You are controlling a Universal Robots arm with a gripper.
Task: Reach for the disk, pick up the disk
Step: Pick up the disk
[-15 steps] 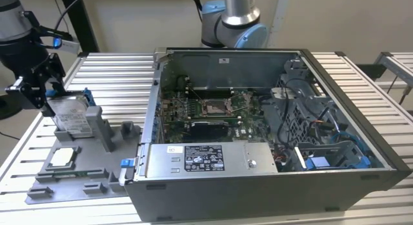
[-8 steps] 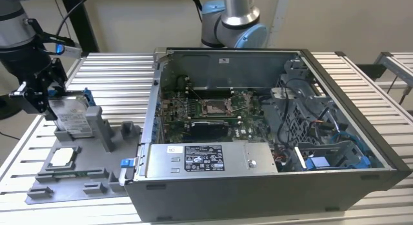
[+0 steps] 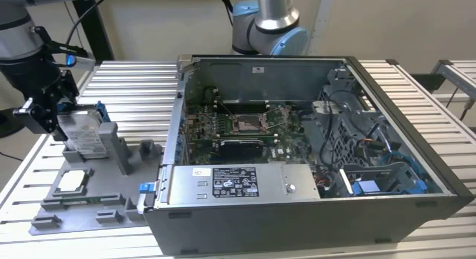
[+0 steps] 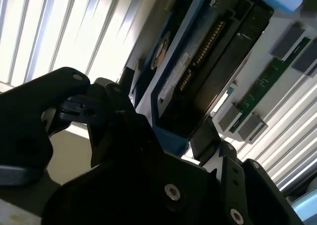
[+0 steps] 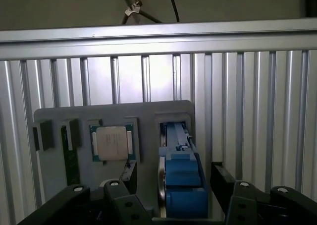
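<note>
The disk (image 3: 83, 136) is a silver hard drive with a white label and a blue bracket. It stands on edge in a slot of the grey fixture (image 3: 82, 200) at the exterior view's left. My gripper (image 3: 48, 111) is down at the disk's upper end. In the first wrist view the disk (image 5: 183, 170) lies between my two black fingers (image 5: 130, 178), and my gripper (image 5: 173, 178) is open, with a gap on one side. In the second wrist view my gripper (image 4: 166, 111) straddles the disk's connector edge (image 4: 198, 61).
A small silver square chip (image 3: 73, 181) (image 5: 111, 143) and a green memory stick (image 4: 262, 86) lie in the fixture beside the disk. An open computer case (image 3: 297, 147) with a silver power supply (image 3: 238, 184) stands to the exterior view's right. Another arm (image 3: 268, 25) rises behind it.
</note>
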